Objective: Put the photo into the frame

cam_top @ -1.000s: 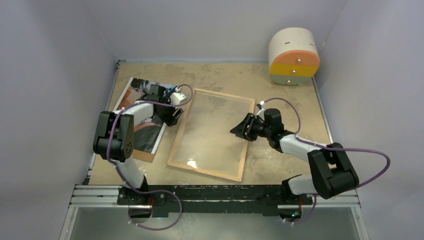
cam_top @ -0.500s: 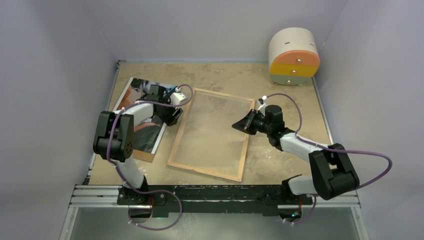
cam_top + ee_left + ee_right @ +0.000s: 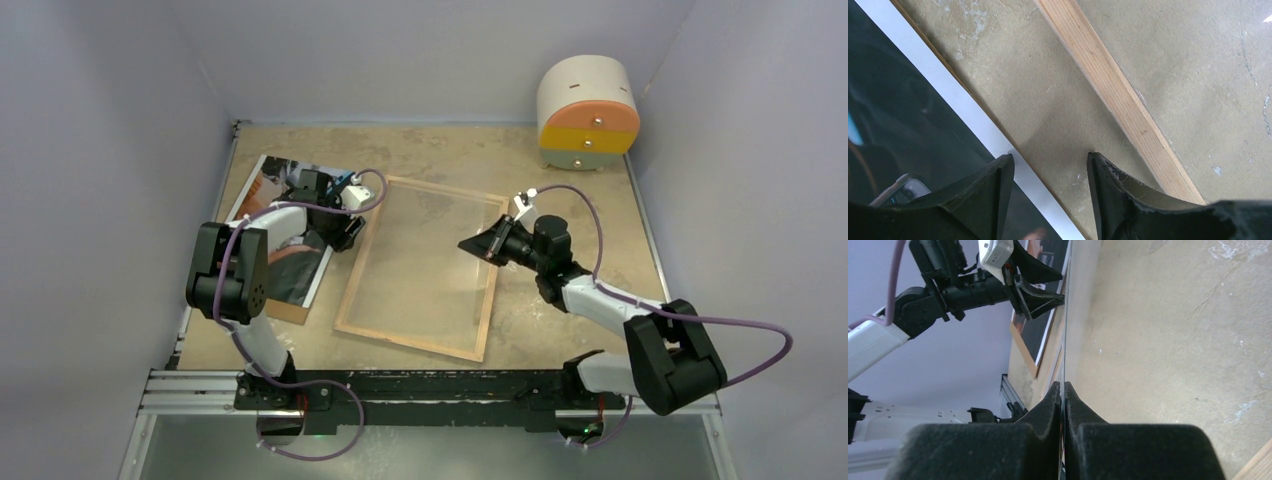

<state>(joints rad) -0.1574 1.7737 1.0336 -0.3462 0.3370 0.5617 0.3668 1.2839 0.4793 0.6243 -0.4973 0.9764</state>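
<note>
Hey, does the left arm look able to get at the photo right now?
Probably yes. The left gripper hangs open at the edge of the photo, one finger above its white border, and the way down looks free.

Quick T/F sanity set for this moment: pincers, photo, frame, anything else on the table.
1. The left pincer is open, above the gap between the photo and the frame. True.
2. The photo lies inside the frame. False: it lies left of it, on a brown board.
3. The right pincer is wide open. False: it is shut on the glass pane.
4. A round drawer unit stands at the far right corner. True.
</note>
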